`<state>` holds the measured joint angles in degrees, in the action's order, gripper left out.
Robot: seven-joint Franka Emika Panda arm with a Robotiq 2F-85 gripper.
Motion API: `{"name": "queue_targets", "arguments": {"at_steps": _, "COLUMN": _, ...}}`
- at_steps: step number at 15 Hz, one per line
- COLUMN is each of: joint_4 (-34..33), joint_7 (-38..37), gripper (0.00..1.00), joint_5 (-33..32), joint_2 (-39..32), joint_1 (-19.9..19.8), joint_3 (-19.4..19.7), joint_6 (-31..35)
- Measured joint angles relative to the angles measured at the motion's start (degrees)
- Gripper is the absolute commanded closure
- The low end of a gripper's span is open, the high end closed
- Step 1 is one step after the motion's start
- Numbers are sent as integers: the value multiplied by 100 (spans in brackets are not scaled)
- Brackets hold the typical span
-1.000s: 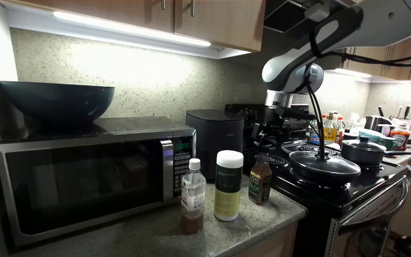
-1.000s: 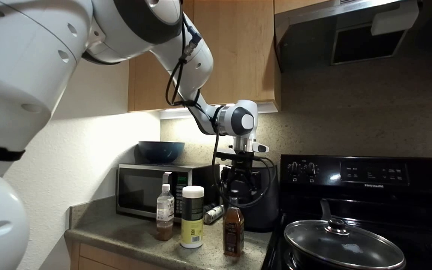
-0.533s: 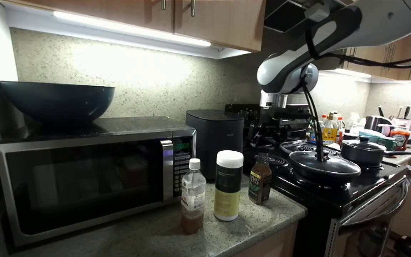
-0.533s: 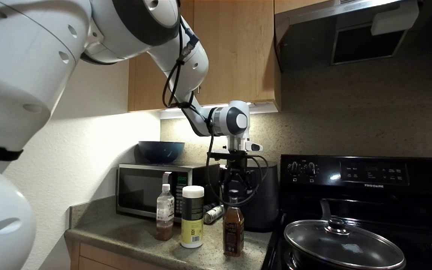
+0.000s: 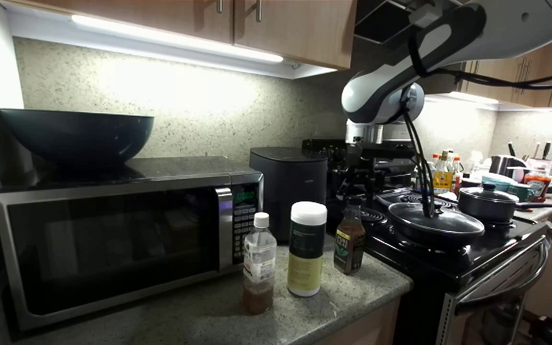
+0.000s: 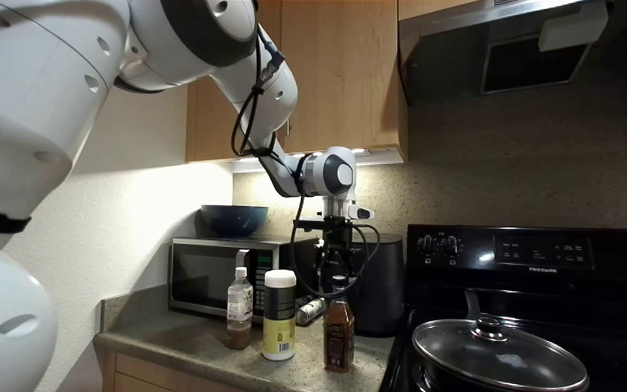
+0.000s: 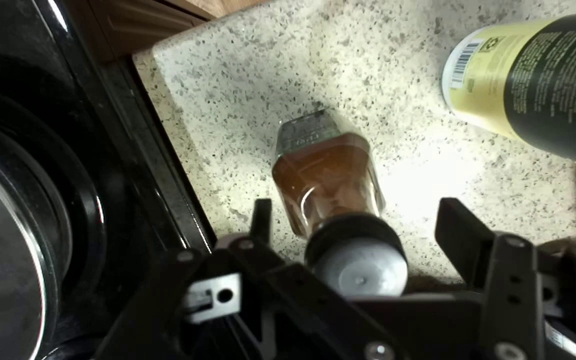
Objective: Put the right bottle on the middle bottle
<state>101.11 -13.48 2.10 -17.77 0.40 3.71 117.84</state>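
Observation:
The right bottle point(image 5: 349, 247), slim and amber-brown with a dark cap, stands upright on the counter, also in an exterior view point(image 6: 339, 335) and the wrist view point(image 7: 325, 170). The middle bottle point(image 5: 306, 254), wide with a white lid and dark-and-yellow body, stands upright beside it, also in an exterior view point(image 6: 279, 321). In the wrist view point(image 7: 558, 85) its lid is out of frame. My gripper point(image 7: 358, 217) is open and empty. In the wrist view the right bottle's cap appears between its fingers, with a gap on each side; the gripper's linkage covers part of the cap.
A small clear white-capped bottle point(image 5: 259, 268) stands at the middle bottle's other side. A microwave point(image 5: 127, 239) and a black appliance point(image 5: 290, 191) stand behind. A can point(image 6: 311, 311) lies on the counter. The stove with a lidded pan point(image 6: 498, 354) adjoins the counter.
My gripper has moved left in both exterior views, coming closer to the right bottle's cap. The bottles have not moved.

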Motion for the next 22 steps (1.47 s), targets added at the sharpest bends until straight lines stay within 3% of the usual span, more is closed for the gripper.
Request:
{"name": "queue_targets", "arguments": {"at_steps": 5, "joint_4": 0, "joint_7": -3, "gripper": 80, "joint_5": 5, "joint_2": 20, "joint_1": -26, "joint_3": 35, "joint_6": -76}}
{"name": "queue_targets", "arguments": {"at_steps": 9, "joint_4": 0, "joint_7": -2, "gripper": 82, "joint_5": 19, "joint_2": 26, "joint_1": -37, "joint_3": 39, "joint_6": -76}}
{"name": "queue_targets", "arguments": {"at_steps": 10, "joint_4": 0, "joint_7": -1, "gripper": 32, "joint_5": 19, "joint_2": 26, "joint_1": -37, "joint_3": 38, "joint_6": -77}}
{"name": "queue_targets", "arguments": {"at_steps": 11, "joint_4": 0, "joint_7": -1, "gripper": 31, "joint_5": 19, "joint_2": 26, "joint_1": -37, "joint_3": 39, "joint_6": -77}}
{"name": "queue_targets", "arguments": {"at_steps": 16, "joint_4": -3, "joint_7": -1, "gripper": 3, "joint_5": 13, "joint_2": 4, "joint_1": -30, "joint_3": 34, "joint_6": -72}}
{"name": "queue_targets", "arguments": {"at_steps": 22, "joint_4": -10, "joint_7": -1, "gripper": 0, "joint_5": 2, "joint_2": -3, "joint_1": -32, "joint_3": 41, "joint_6": 46}}
